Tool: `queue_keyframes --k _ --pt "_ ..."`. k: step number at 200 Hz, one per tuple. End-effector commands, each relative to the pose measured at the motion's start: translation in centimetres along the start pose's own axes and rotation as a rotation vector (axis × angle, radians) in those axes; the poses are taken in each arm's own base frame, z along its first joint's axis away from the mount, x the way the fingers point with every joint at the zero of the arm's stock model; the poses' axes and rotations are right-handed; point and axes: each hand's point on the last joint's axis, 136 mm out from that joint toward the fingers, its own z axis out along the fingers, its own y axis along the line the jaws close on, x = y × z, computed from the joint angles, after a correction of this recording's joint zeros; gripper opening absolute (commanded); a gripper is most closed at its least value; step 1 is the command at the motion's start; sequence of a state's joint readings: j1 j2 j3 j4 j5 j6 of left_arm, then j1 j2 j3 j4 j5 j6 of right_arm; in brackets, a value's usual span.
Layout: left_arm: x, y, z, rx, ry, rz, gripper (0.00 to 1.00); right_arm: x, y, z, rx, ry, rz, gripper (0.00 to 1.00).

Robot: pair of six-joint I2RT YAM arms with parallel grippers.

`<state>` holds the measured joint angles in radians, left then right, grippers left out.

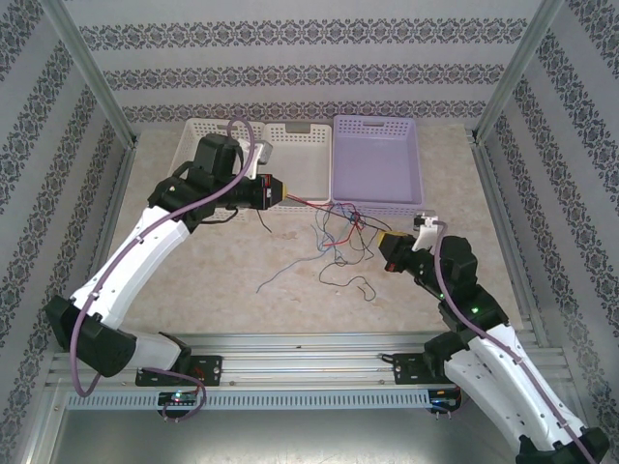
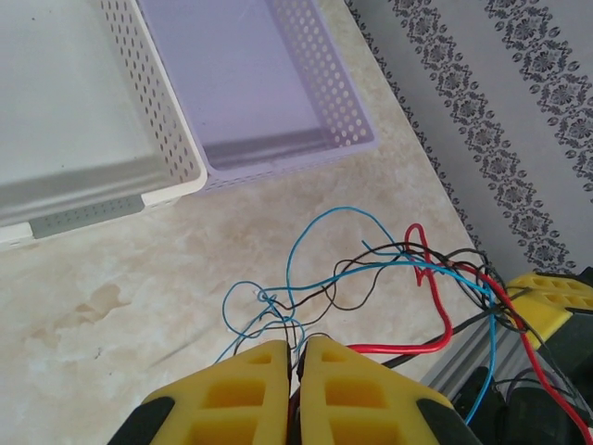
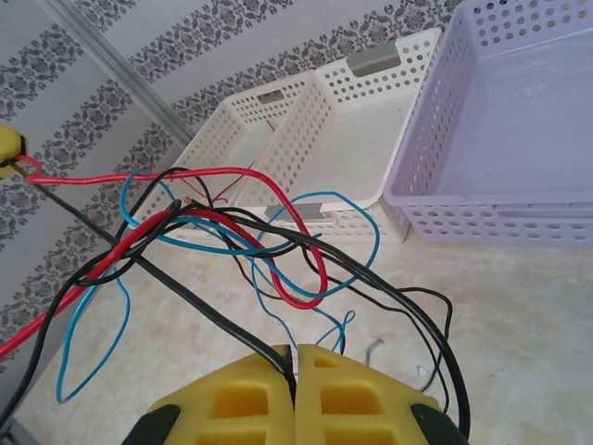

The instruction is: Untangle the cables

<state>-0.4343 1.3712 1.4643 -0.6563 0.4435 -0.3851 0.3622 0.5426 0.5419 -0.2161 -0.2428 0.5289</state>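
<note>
Striped, patterned wallpaper (image 1: 290, 39) closes in the workspace on three sides, framed by metal posts. The desk (image 1: 232, 290) is a pale, marble-look surface. Against its far edge stand three perforated baskets in a row: two white baskets (image 1: 300, 159) on the left and a purple basket (image 1: 377, 159) on the right.

The left tool (image 1: 280, 190) is raised just in front of the white baskets. The right tool (image 1: 389, 242) sits lower, to the right, near the front of the purple basket. Between the two hang the cables (image 1: 338, 232), a loose knot of loops, with a few ends trailing on the desk nearer the arm bases.

In the left wrist view, the left tool (image 2: 296, 357) is clenched, with the red cable (image 2: 447, 324) and a dark strand emerging from between its fingers. The blue cable (image 2: 292, 255) loops just ahead. In the right wrist view, the right tool (image 3: 295, 363) is clenched on the black cable (image 3: 199, 298), which runs into the seam between its fingers.
</note>
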Motion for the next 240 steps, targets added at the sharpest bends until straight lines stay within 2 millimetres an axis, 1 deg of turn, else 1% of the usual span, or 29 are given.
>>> queue_keyframes --k 1,9,20,31,46,53,60,69,87,115,128,147,163,187,212,240 --pt "-3.8 9.3 -5.9 -0.463 -0.205 -0.050 0.00 3.7 -6.6 -0.9 0.258 0.093 0.101 0.00" --pt "-3.4 9.2 -5.3 -0.433 -0.206 -0.050 0.00 3.7 -5.1 -0.2 0.167 0.104 0.105 0.00" --pt "-3.0 8.8 -4.6 -0.384 -0.215 -0.047 0.00 3.9 -3.0 0.6 0.047 0.132 0.093 0.13" --pt "-2.8 8.0 -3.9 -0.319 -0.220 -0.040 0.00 4.2 -2.0 1.0 0.013 0.154 0.073 0.26" --pt "-2.9 6.7 -3.0 -0.222 -0.225 -0.035 0.00 4.5 -0.8 1.5 -0.011 0.176 0.012 0.40" --pt "-3.0 6.2 -2.7 -0.187 -0.227 -0.034 0.00 4.7 -0.3 1.7 -0.024 0.185 -0.015 0.49" --pt "-2.9 6.0 -2.4 -0.164 -0.225 -0.033 0.00 4.9 0.6 1.9 -0.053 0.194 -0.040 0.53" --pt "-2.8 5.8 -1.9 -0.140 -0.217 -0.033 0.00 5.1 1.3 2.1 -0.069 0.199 -0.065 0.56" --pt "-2.5 5.2 -1.2 -0.089 -0.202 -0.037 0.00 5.4 2.6 3.1 -0.099 0.195 -0.098 0.58" --pt "-2.3 3.1 -0.9 0.037 -0.191 -0.025 0.00 5.6 3.9 5.6 -0.115 0.173 -0.124 0.59" --pt "-2.1 2.2 -0.9 0.095 -0.183 -0.018 0.00 5.3 5.4 6.9 -0.151 0.157 -0.165 0.60" --pt "-1.7 1.0 -0.4 0.164 -0.152 -0.009 0.00 4.9 8.2 8.8 -0.205 0.125 -0.268 0.61" --pt "-1.2 0.9 0.2 0.168 -0.117 -0.002 0.00 4.3 10.0 10.0 -0.207 0.095 -0.369 0.61" --pt "-0.6 1.5 0.9 0.124 -0.076 0.003 0.00 3.2 11.4 11.0 -0.179 0.049 -0.496 0.61" --pt "-0.2 2.3 1.5 0.081 -0.041 -0.010 0.00 2.8 12.3 11.1 -0.180 0.019 -0.549 0.61" --pt "-0.1 2.0 1.9 0.108 -0.023 -0.027 0.00 3.3 12.6 12.0 -0.170 0.029 -0.585 0.61"
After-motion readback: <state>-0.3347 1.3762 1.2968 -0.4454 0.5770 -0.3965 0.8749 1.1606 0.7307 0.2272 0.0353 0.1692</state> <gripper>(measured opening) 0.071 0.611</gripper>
